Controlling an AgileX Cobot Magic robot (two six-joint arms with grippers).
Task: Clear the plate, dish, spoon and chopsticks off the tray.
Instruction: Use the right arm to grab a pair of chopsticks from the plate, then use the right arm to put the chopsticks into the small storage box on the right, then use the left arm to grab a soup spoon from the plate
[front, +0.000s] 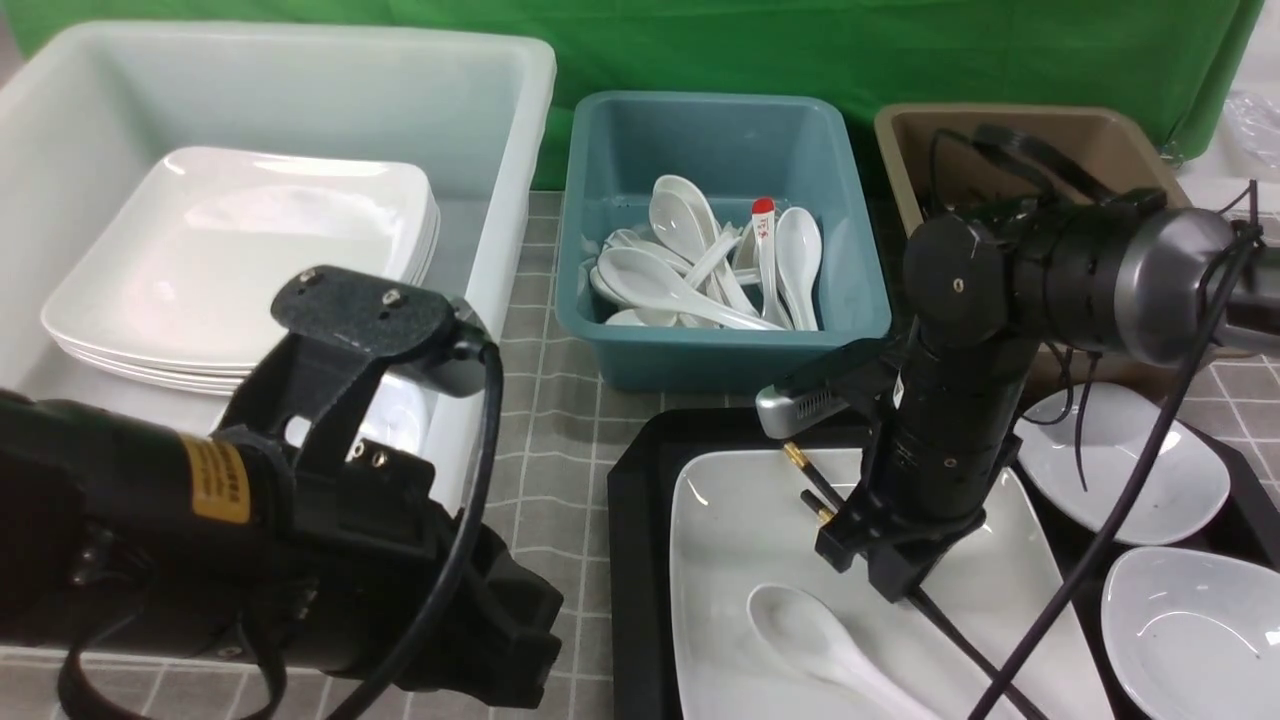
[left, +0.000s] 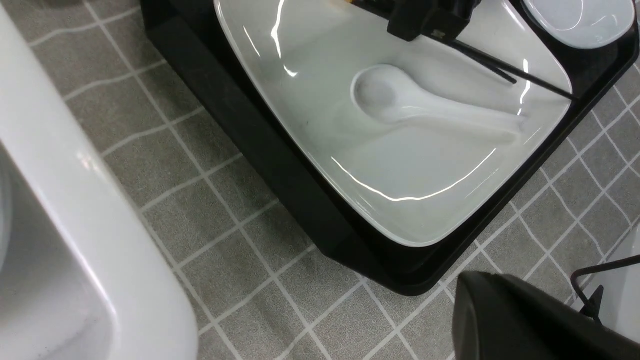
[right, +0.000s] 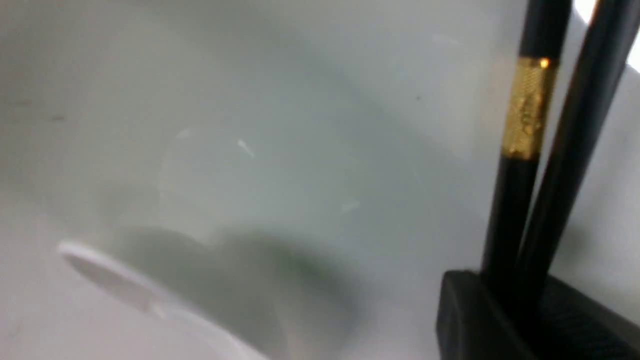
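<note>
left arm (front: 300, 520): closest to the lens, fills the lower left; parked well left of the tray (front: 640, 520), no part in this step.
left gripper (left: 480, 295): jaws together, nothing in them; hangs over the checked cloth (left: 225, 200) by the tray's near corner.
white tub (front: 500, 120): far left of the working tool; holds a stack of large plates (front: 240, 250).
teal tub (front: 720, 110): beyond and left of the right gripper (front: 895, 575); full of white spoons.
tray: under the right gripper; every task item is on it, nothing cleared yet.
plate (front: 740, 530): directly beneath the right gripper, flat on the tray.
spoon (front: 810, 630): on the plate, just left of the right gripper and nearer the lens, not touching it.
chopsticks (right: 517, 200): on the plate, passing between the jaws; gold-banded ends stick out to the far left.
right gripper: down at the plate, jaws drawn in on both sticks; its wrist view shows the pair pinched side by side, which reads as clamped.
dishes (front: 1130, 470): two, on the tray right of the tool, apart from it.
brown tub (front: 1000, 130): behind the right arm, contents hidden.
step: chopsticks first; grasp made, lift not begun, by my reading.
next move: straight lift, pair kept level so neither stick slides out, clear of spoon and rim; destination tub cannot be told.
</note>
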